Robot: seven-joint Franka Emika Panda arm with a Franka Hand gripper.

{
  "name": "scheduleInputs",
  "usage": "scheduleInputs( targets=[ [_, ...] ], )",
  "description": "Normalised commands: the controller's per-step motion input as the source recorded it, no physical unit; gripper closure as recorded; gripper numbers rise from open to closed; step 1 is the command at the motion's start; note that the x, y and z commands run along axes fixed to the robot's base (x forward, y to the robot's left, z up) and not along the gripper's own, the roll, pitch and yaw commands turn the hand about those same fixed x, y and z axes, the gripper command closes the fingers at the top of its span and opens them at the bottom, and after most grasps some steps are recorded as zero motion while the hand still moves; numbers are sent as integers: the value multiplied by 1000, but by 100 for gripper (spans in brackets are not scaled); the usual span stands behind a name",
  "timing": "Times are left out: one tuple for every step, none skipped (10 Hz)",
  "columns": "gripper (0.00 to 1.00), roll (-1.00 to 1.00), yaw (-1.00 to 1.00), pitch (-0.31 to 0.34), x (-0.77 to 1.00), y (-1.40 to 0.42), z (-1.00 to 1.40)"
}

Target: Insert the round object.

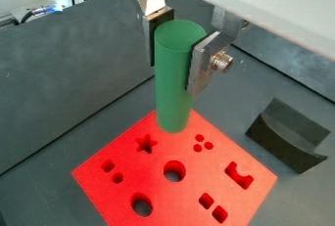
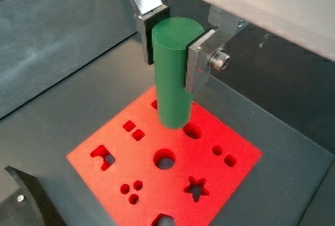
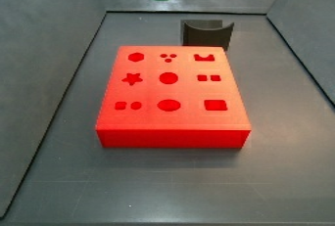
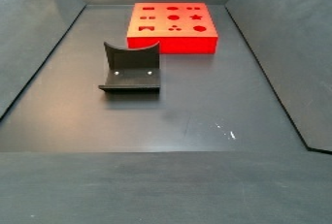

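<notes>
The gripper [image 1: 179, 46] was clamped on the green peg [image 1: 175, 78], held upright high above the red block [image 3: 171, 95], so it needed lining up over a round hole [image 1: 174, 173] before going straight down.

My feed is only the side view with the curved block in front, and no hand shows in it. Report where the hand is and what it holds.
Observer: In both wrist views the hand is above the red block, shut on the green peg, which it holds upright.
Operator: Say whether the peg has entered a hole.
Observer: It has not. In a wrist view its lower end hangs clear above the block's top, in no hole.
</notes>
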Motion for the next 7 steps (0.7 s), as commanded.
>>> scheduleInputs(
  targets=[
    [100, 37, 0, 50, 269, 126, -254],
    [100, 199, -91, 179, 409, 466, -423],
    [100, 90, -460, 277, 283, 514, -509],
    [100, 19, -526, 310, 271, 480, -503],
    [100, 0, -537, 316, 254, 417, -571],
    [100, -123, -514, 220, 283, 126, -583],
    [100, -236, -429, 114, 449, 0, -503]
  ],
)
